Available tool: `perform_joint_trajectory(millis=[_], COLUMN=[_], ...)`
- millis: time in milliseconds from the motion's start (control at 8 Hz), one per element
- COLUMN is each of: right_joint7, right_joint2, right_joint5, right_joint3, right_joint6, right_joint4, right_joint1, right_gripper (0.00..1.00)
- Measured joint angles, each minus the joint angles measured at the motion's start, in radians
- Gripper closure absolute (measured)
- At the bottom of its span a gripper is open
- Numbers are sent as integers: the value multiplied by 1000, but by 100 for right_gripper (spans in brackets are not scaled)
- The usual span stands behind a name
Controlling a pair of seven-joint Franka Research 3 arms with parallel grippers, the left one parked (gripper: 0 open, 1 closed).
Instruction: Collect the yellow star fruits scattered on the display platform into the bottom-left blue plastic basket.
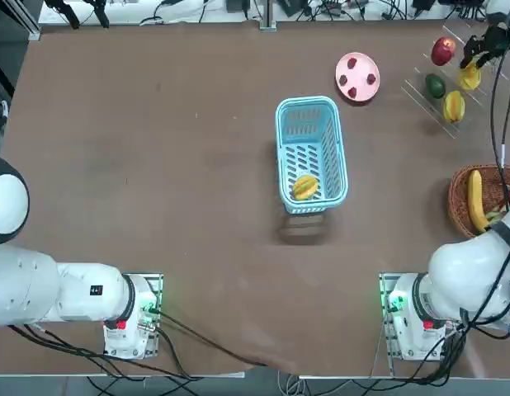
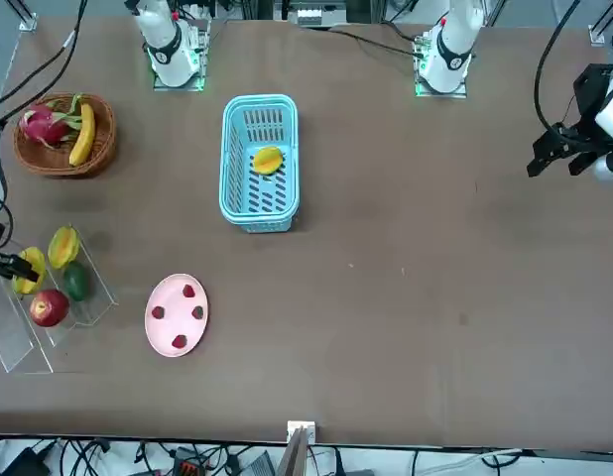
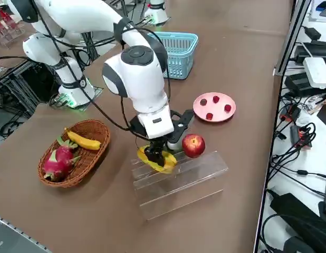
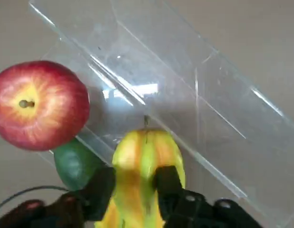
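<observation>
The right gripper (image 4: 135,176) is positioned over the rack (image 3: 180,187), with one star fruit (image 4: 147,151) located between its jaws; whether the jaws are clenched on it or released cannot be told. The stem of this fruit is directed away from the gripper, and its long axis is aligned with the stem. A second star fruit (image 1: 454,106) is supported on the rack, near the avocado (image 1: 435,86). A third (image 1: 304,187) is contained in the basket (image 1: 290,153), its long axis set diagonally.

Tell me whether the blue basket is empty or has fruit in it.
Not empty: one yellow star fruit lies inside the blue basket.
</observation>
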Motion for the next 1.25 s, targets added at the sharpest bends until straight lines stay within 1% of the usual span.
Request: perform_joint_trajectory(millis=[125,250,500,625,750,875,1000,1125,1250], right_joint7=[-1,-1,-1,-5,-5,22,87,176,291], right_joint2=[-6,-11,-20,-25,-34,-51,-84,-132,-182], right_joint5=[0,0,0,0,0,0,0,2,8], right_joint3=[0,0,4,6,7,8,10,14,18], right_joint6=[-11,-19,-26,-46,-93,-170,-272,-382,-478], right_joint4=[0,1,2,7,19,41,61,70,70], right_joint1=[-1,0,4,10,30,54,85,131,201], right_gripper=[72,83,83,83,83,83,83,83,83])
